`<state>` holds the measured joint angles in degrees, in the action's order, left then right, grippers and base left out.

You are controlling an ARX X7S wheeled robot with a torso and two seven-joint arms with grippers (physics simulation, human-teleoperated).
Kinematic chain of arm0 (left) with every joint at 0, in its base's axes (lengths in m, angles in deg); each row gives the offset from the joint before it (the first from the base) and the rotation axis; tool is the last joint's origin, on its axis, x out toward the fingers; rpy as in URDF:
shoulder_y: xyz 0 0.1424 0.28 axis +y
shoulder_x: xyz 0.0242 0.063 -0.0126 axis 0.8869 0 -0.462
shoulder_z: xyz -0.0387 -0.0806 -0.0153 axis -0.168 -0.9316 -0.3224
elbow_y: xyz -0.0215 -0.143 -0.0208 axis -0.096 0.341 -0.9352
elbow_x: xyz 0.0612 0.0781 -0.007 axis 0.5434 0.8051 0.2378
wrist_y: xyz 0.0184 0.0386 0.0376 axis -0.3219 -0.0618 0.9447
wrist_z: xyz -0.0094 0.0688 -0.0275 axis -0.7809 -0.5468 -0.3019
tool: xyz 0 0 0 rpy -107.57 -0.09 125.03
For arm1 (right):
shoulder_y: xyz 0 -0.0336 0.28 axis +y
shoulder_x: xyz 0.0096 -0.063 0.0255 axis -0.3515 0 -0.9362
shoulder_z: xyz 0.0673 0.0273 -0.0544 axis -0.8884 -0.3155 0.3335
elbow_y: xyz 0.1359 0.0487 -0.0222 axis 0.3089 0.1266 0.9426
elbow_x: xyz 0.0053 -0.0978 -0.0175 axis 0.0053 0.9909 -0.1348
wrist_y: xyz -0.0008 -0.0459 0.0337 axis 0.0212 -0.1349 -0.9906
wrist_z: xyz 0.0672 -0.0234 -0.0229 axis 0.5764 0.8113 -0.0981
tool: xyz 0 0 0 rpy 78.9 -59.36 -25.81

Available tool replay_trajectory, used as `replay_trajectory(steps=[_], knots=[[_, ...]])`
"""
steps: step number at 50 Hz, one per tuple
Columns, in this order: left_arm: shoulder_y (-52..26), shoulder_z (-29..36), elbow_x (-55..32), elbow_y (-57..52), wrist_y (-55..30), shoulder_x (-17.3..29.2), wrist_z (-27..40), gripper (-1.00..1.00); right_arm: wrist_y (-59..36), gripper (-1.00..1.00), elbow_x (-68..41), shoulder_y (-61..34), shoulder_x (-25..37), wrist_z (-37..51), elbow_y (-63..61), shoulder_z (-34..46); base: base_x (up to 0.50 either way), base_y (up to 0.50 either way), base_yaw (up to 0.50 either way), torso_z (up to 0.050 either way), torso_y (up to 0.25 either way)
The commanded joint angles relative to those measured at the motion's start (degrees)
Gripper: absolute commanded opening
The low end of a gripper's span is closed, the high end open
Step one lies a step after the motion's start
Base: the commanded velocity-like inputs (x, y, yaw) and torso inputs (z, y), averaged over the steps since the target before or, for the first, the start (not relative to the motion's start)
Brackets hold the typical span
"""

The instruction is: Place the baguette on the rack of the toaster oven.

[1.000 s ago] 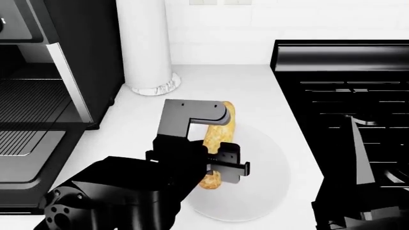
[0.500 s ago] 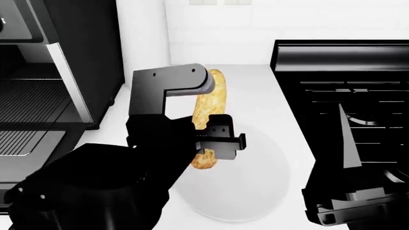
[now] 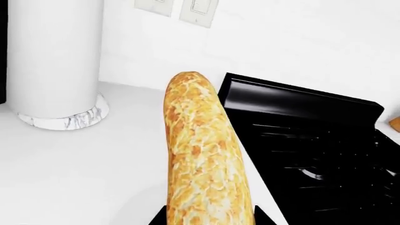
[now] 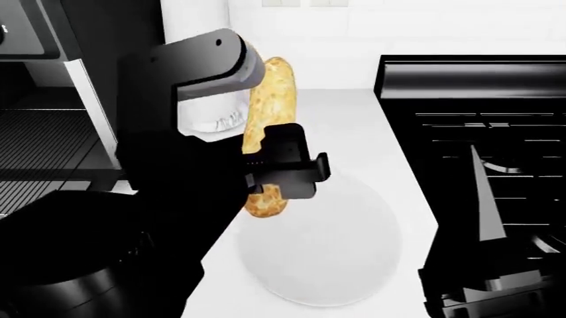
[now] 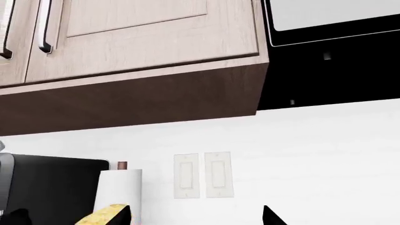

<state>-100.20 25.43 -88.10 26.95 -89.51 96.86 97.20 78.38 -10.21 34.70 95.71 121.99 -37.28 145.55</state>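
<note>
My left gripper (image 4: pixel 268 167) is shut on the lower half of the golden-brown baguette (image 4: pixel 270 93) and holds it nearly upright, in the air above the near-left side of the white plate (image 4: pixel 340 258). In the left wrist view the baguette (image 3: pixel 200 154) rises from between the fingertips (image 3: pixel 262 219). The black toaster oven (image 4: pixel 93 99) stands at the left with its cavity open. Its wire rack (image 4: pixel 40 139) shows inside, and my arm hides the rest. My right gripper (image 4: pixel 484 205) is open and empty over the stove, pointing at the wall.
A white paper towel roll (image 4: pixel 208 116) stands behind the baguette, beside the toaster oven. The black stove (image 4: pixel 478 119) fills the right side. The right wrist view shows wall switches (image 5: pixel 201 174), cabinets (image 5: pixel 137 42) and the baguette's tip (image 5: pixel 100 215).
My left gripper has lifted the baguette off the plate and carried it up and to the left, towards the toaster oven. The right arm has shifted only a little.
</note>
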Motion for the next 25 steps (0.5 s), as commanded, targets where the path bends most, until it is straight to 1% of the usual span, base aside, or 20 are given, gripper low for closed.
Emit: replay_trajectory(steps=[1,9,14,17,25], knots=[[-7.6,7.1,-1.8,-3.2,13.1,6.6,0.1,-1.0,-1.2,1.0,-1.2,-1.3,-1.0,-1.1,-0.1,0.1,0.0,0.0,0.0,0.0,0.0],[-10.8,9.8,-1.6,-4.1,18.4,9.4,0.3,-1.0,-3.8,1.0,-2.9,-3.1,-3.5,-2.1,0.2,-0.1,0.0,0.0,0.0,0.0,0.0],[-14.4,13.2,-1.0,-5.0,24.4,12.0,0.4,-1.0,-3.7,1.0,-3.1,-3.3,-3.1,-2.4,-0.1,0.0,0.0,0.0,0.0,0.0,0.0],[-15.6,14.8,-0.7,-5.4,26.4,13.3,0.3,-1.0,-3.2,1.0,-3.1,-3.2,-2.4,-2.5,-0.4,0.0,0.0,0.0,0.0,0.0,0.0],[-17.3,16.2,-0.9,-6.6,29.2,15.7,-0.1,-1.0,-4.1,1.0,-3.6,-4.2,-2.9,-2.8,-0.7,0.4,0.0,0.0,0.0,0.0,0.0]])
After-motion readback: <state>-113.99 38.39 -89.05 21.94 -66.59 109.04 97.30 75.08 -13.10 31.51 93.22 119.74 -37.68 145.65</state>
